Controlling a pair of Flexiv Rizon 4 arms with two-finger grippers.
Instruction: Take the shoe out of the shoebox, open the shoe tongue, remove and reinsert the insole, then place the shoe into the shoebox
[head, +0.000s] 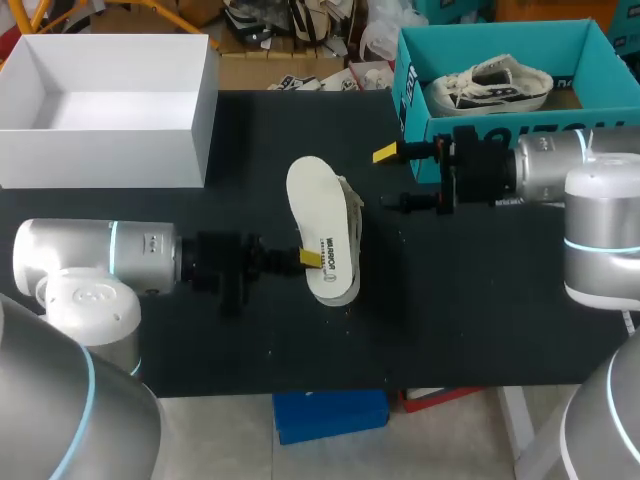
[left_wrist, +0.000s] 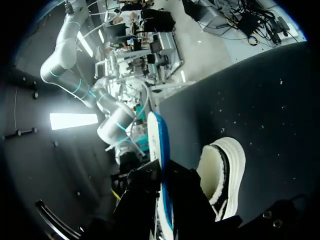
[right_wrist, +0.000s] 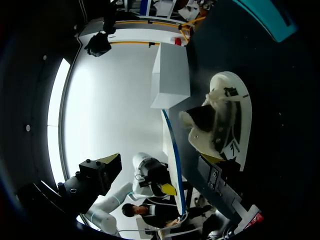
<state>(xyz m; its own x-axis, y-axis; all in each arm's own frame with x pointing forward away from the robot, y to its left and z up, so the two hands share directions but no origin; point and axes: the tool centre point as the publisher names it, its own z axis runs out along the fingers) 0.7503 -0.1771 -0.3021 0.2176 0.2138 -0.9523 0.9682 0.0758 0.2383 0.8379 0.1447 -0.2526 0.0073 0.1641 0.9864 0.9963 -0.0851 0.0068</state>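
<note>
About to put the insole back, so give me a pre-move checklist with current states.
1. Insole out of the shoe: ok.
2. Left tool shut on the insole: ok.
3. Right tool open, holding nothing, apart from the shoe: ok.
4. Shoe lying on the table beside the insole: ok.
5. Tongue pulled open enough for reinsertion: cannot tell.

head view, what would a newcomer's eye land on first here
The white insole held up mid-table in the left gripper, right beside the shoe. Then the teal shoebox at the far right with a second shoe inside, the right gripper open before it.
</note>
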